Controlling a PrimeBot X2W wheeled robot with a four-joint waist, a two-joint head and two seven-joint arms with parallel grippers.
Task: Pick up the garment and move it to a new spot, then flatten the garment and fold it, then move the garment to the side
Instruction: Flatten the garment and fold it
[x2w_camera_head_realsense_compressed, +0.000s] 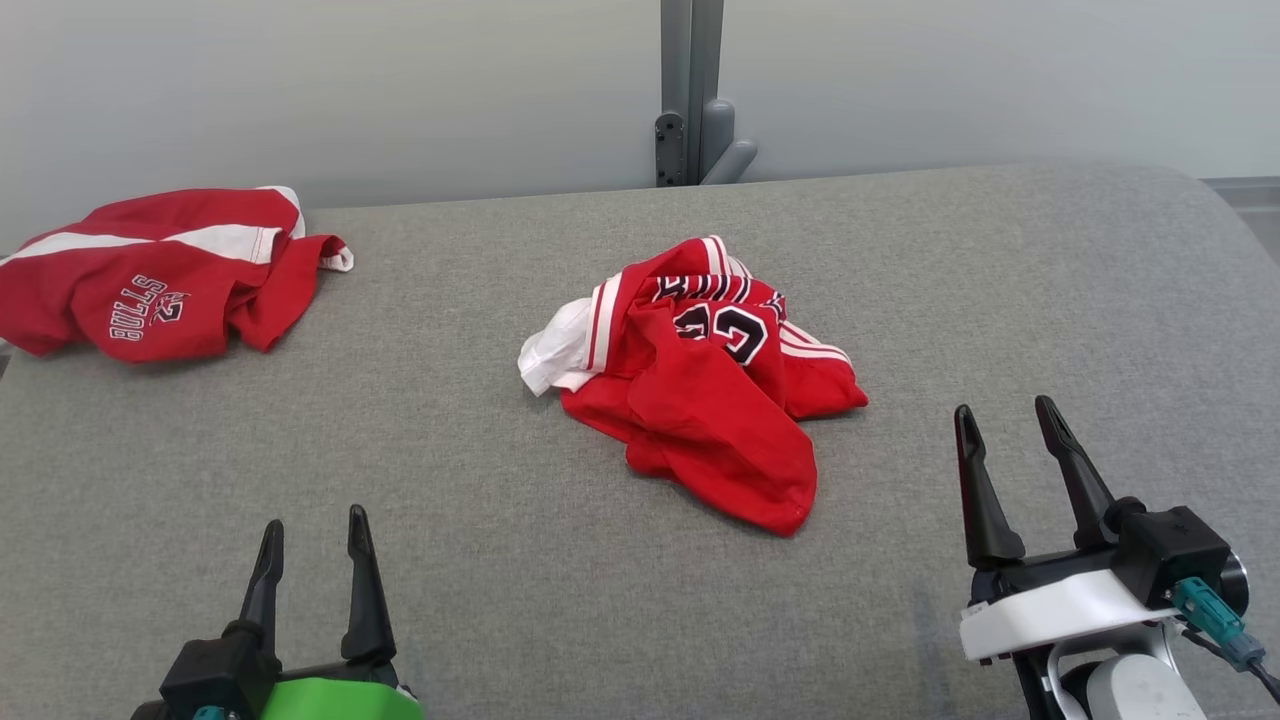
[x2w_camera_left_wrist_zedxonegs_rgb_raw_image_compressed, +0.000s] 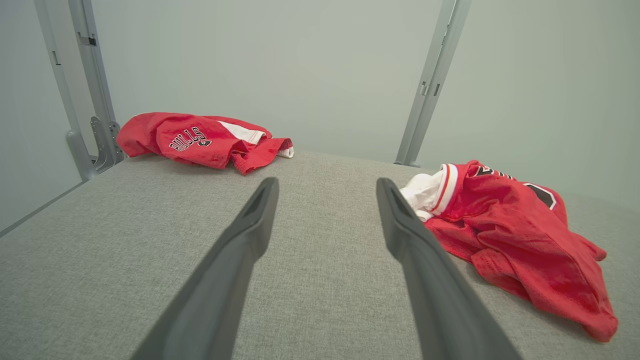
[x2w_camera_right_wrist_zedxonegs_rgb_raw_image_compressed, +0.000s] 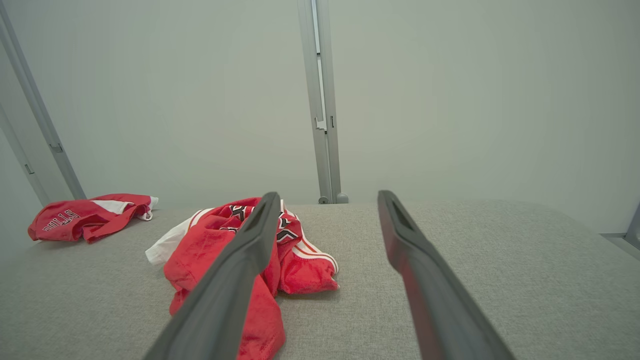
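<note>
The left end effector (x2w_camera_head_realsense_compressed: 315, 518) hangs over the near left of the counter (x2w_camera_head_realsense_compressed: 500, 520) with its two dark fingers spread apart and nothing between them. The right end effector (x2w_camera_head_realsense_compressed: 1004, 405) is at the near right, a little farther in, its fingers also apart and empty. Neither touches any cloth.

The crumpled red jersey (x2w_camera_head_realsense_compressed: 720, 410) lies in a heap about mid-counter, between the two end effectors and beyond them, nearer the right one. Its white-and-red striped trim and a white patch show on its left side, and black numerals with white outlines face up near its far edge.

A second red garment (x2w_camera_head_realsense_compressed: 150, 280) with white stripes and lettering lies bunched at the far left corner, well apart from the jersey. A grey post (x2w_camera_head_realsense_compressed: 690, 90) rises behind the far edge against a pale wall (x2w_camera_head_realsense_compressed: 1000, 80).
</note>
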